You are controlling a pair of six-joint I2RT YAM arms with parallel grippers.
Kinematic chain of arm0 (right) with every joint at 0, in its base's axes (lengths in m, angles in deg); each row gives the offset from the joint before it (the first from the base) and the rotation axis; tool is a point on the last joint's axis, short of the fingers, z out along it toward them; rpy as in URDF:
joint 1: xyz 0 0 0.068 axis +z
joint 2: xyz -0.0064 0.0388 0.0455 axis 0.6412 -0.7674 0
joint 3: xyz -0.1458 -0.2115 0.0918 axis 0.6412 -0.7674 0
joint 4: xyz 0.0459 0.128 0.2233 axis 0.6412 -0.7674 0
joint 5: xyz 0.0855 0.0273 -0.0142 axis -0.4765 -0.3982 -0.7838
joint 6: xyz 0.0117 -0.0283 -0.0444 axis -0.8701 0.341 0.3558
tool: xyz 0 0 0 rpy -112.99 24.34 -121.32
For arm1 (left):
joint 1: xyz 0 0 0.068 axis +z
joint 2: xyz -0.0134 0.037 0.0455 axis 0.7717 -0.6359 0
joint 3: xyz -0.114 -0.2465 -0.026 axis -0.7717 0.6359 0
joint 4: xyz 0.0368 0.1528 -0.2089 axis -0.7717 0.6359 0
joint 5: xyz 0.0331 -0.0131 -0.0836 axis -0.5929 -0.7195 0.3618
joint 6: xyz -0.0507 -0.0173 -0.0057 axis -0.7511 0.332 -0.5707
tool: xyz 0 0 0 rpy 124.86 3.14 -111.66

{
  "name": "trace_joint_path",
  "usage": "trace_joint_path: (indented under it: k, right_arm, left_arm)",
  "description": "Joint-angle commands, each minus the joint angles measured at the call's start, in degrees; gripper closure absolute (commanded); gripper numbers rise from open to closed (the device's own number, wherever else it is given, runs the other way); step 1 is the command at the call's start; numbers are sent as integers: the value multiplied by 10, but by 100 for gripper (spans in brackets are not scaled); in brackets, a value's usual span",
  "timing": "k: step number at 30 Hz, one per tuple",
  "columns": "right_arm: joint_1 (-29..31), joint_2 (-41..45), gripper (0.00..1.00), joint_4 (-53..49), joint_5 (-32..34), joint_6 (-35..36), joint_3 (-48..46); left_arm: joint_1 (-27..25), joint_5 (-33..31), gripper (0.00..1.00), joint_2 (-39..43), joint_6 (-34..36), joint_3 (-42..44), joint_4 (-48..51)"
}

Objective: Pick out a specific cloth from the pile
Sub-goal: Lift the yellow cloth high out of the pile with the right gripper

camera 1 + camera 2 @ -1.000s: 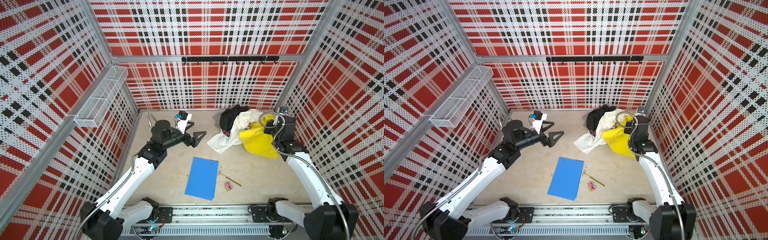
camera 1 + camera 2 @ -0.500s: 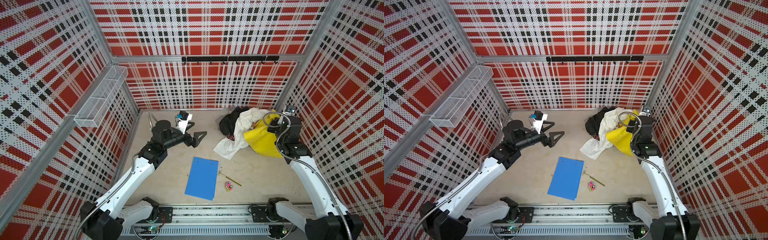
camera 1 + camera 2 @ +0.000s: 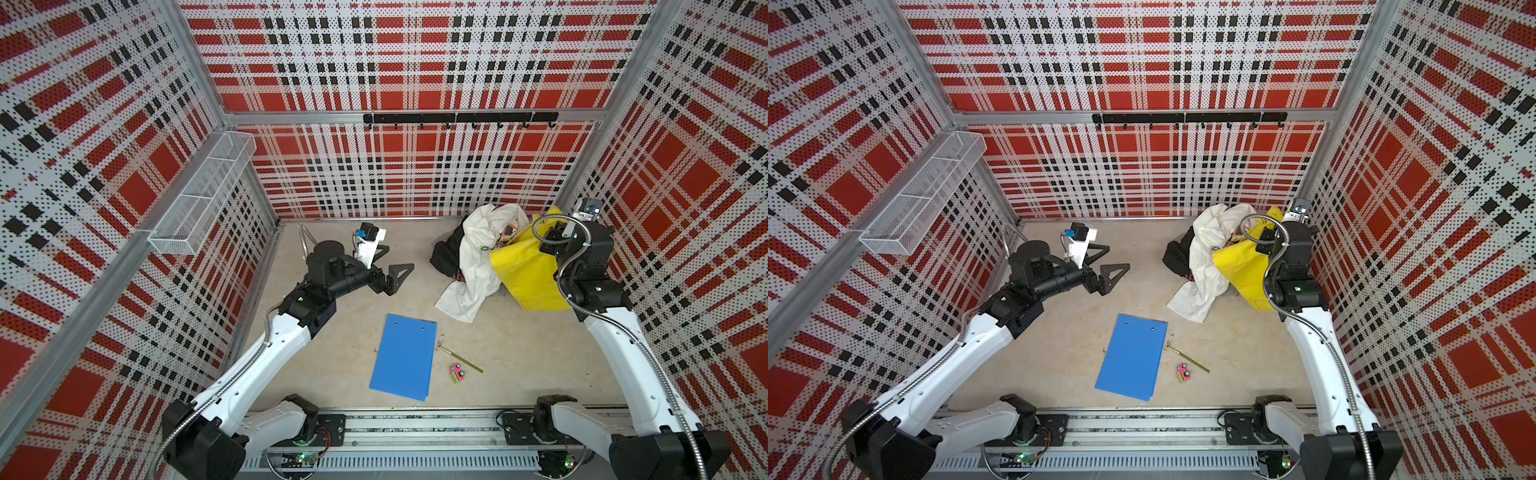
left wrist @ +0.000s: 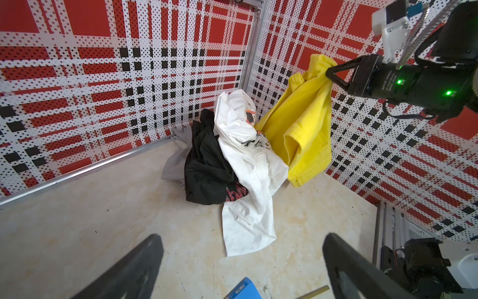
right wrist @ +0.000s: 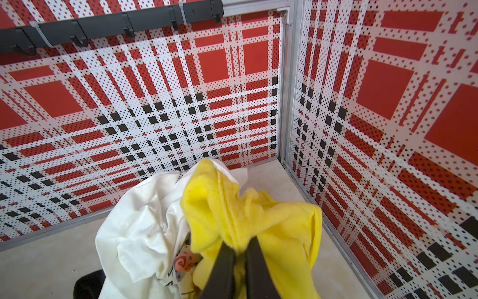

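Yellow cloth (image 4: pixel 307 124) clamped tight by a top fold in R gripper (image 4: pixel 329 73). Vs a sec ago it's hoisted higher, hanging at 2 o'clock near the corner. White shirt (image 4: pixel 248 165) has ridden up w/ it and leans on it, so prob. not clear of pile (image 4: pixel 209 165) yet. L gripper (image 4: pixel 241 236) spread wide, empty, 10 o'clock.

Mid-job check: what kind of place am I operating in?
Probably a lab robot test cell, not a home: perforated red-plaid wall panels box in a beige tabletop, and two white robot arms sit on a metal base rail.
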Motion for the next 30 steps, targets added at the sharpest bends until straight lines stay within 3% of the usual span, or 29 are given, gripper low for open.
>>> trace_joint_path:
  k: [1, 20, 30]
  right_arm:
    - [-1, 6, 100, 130, 28, -5, 59]
    - [-1, 6, 100, 189, 42, -8, 98]
    - [-1, 28, 100, 327, 17, -6, 79]
  left_arm:
    - [-6, -4, 1, -5, -3, -10, 0]
    - [-6, -5, 1, -12, -4, -10, 0]
    - [-7, -4, 1, -15, -6, -11, 0]
